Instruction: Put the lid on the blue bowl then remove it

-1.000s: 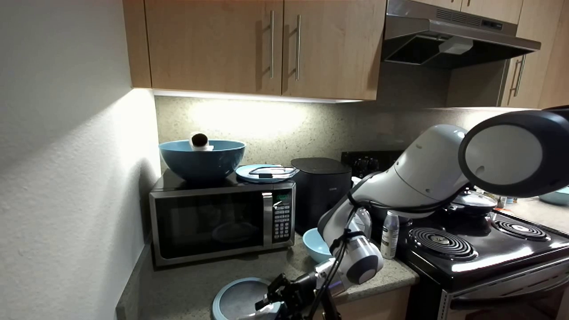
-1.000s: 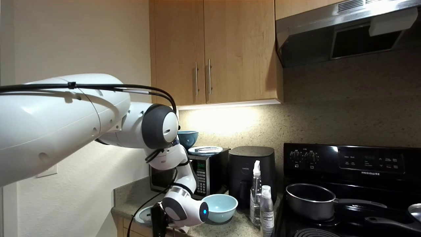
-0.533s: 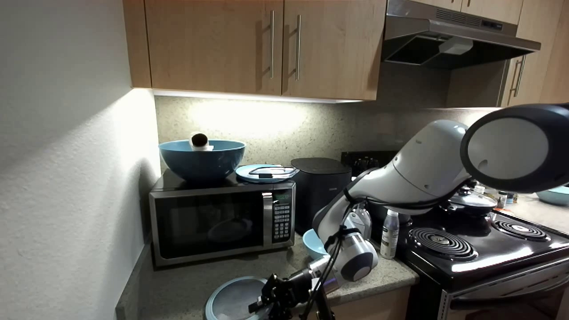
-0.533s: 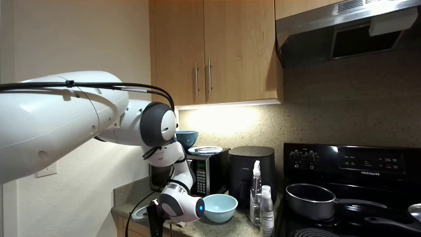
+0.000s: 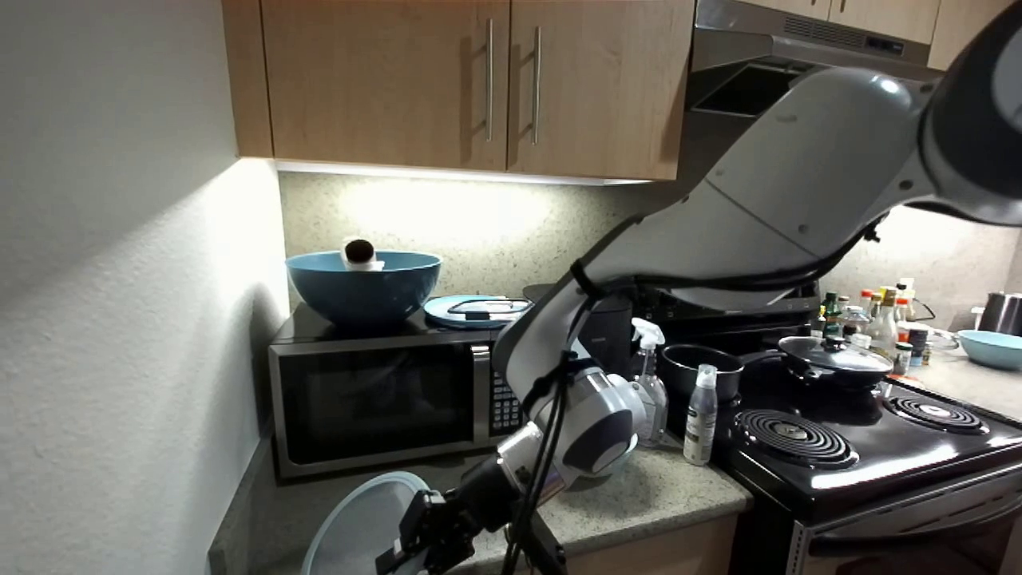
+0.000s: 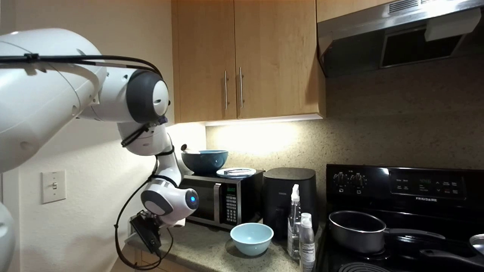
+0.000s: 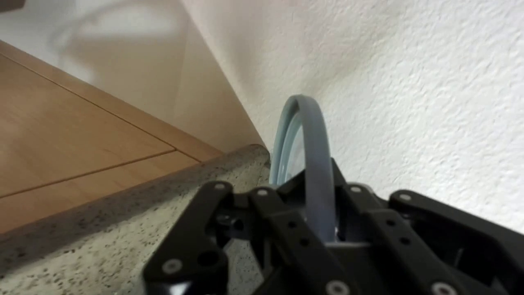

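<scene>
The lid, a pale blue-grey disc with a lighter rim, is raised and tilted off the counter in an exterior view, cut by the bottom of the picture. My gripper is shut on its near edge. In the wrist view the lid stands edge-on, its rim pinched between the black fingers. The blue bowl sits upright and uncovered on the counter, apart from the gripper. The arm hides most of that bowl in an exterior view. Where the other camera looks from, the wrist hides the lid and fingertips.
A white wall rises close beside the held lid. Behind the counter stand a microwave bearing a dark teal bowl and a plate, and a black air fryer. Two bottles stand between the blue bowl and the stove.
The gripper has closed on the lid's edge. Arm and lid have risen and moved toward the wall; the lid now tilts up from the counter. The blue bowl has stayed put.
</scene>
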